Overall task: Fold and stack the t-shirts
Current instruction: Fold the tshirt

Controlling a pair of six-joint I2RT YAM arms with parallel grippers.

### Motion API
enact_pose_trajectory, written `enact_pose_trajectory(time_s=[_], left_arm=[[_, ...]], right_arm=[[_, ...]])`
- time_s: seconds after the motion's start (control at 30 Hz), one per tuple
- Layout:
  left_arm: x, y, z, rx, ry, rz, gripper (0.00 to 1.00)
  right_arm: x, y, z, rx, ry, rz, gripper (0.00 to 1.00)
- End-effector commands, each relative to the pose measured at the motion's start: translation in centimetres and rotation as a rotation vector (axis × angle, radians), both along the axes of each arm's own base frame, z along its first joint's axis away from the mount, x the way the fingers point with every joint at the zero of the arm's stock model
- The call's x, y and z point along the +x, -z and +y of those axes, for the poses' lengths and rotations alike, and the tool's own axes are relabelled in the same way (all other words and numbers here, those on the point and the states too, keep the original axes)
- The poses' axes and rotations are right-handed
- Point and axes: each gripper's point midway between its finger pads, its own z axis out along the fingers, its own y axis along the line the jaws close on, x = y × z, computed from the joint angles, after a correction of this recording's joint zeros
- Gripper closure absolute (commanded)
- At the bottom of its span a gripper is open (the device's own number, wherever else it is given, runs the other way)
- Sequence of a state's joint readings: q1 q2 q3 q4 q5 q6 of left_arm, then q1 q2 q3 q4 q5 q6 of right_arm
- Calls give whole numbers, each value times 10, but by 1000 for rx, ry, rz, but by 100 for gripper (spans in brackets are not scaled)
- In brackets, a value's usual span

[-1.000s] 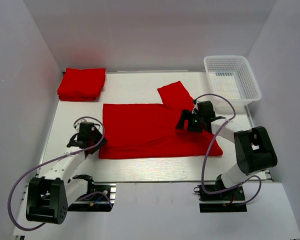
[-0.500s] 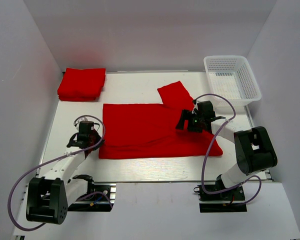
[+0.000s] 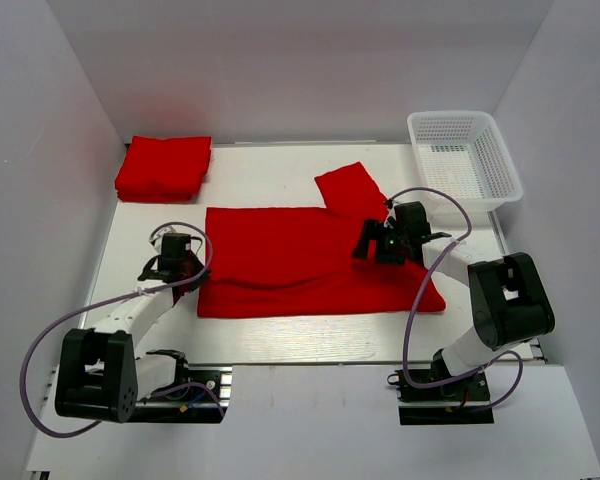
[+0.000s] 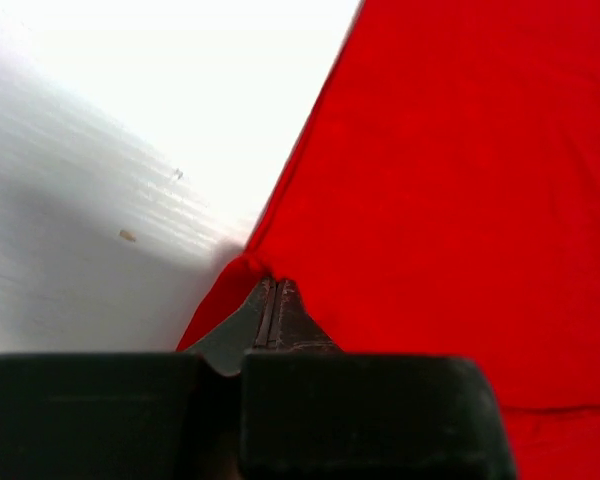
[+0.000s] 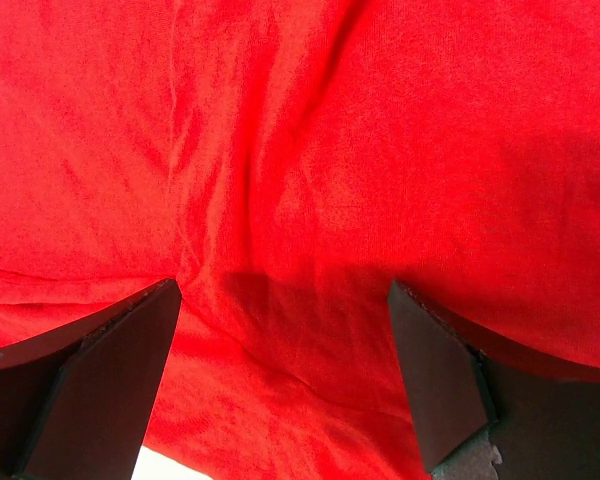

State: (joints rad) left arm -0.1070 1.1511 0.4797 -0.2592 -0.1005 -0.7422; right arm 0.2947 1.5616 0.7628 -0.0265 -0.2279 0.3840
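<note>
One red t-shirt (image 3: 290, 265) lies spread flat in the middle of the table, a sleeve (image 3: 350, 190) pointing to the back right. At the back left sit folded red t-shirts (image 3: 165, 167) in a stack. My left gripper (image 3: 187, 272) is at the spread shirt's left edge and shut on it. In the left wrist view the closed tips (image 4: 272, 288) pinch a small bunch of the red cloth (image 4: 450, 180). My right gripper (image 3: 370, 245) hovers low over the shirt's right part, open. The right wrist view shows its fingers (image 5: 120, 350) wide apart over wrinkled red cloth (image 5: 310, 130).
A white mesh basket (image 3: 510, 175) stands at the back right corner. White walls enclose the table on the left, back and right. Bare white table (image 4: 130, 150) shows left of the shirt's edge.
My left gripper has gone from open to shut on the shirt's left edge and shifted slightly toward the back. The right arm has stayed still.
</note>
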Motion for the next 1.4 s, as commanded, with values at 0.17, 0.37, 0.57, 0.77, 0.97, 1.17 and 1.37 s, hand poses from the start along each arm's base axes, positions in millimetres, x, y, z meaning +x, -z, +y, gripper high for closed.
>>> enact_pose_trajectory(time_s=[0.17, 0.37, 0.57, 0.77, 0.97, 1.17, 1.37], left_arm=[[38, -31, 8, 12, -61, -90, 100], [43, -22, 10, 28, -82, -20, 100], [37, -16, 18, 59, -135, 65, 16], [63, -52, 25, 70, -166, -12, 0], [104, -86, 14, 69, -72, -134, 0], [158, -87, -11, 80, 151, -150, 0], [205, -56, -13, 141, 188, -89, 0]], right_arm=[[12, -2, -10, -48, 39, -28, 10], [18, -8, -9, -50, 38, -46, 10], [26, -25, -9, -53, 30, -98, 10], [42, -59, -5, -61, -18, -202, 10], [72, -89, 1, -93, -66, -277, 10], [132, -101, 9, -165, -93, -324, 10], [210, -78, 0, -242, -4, -330, 10]])
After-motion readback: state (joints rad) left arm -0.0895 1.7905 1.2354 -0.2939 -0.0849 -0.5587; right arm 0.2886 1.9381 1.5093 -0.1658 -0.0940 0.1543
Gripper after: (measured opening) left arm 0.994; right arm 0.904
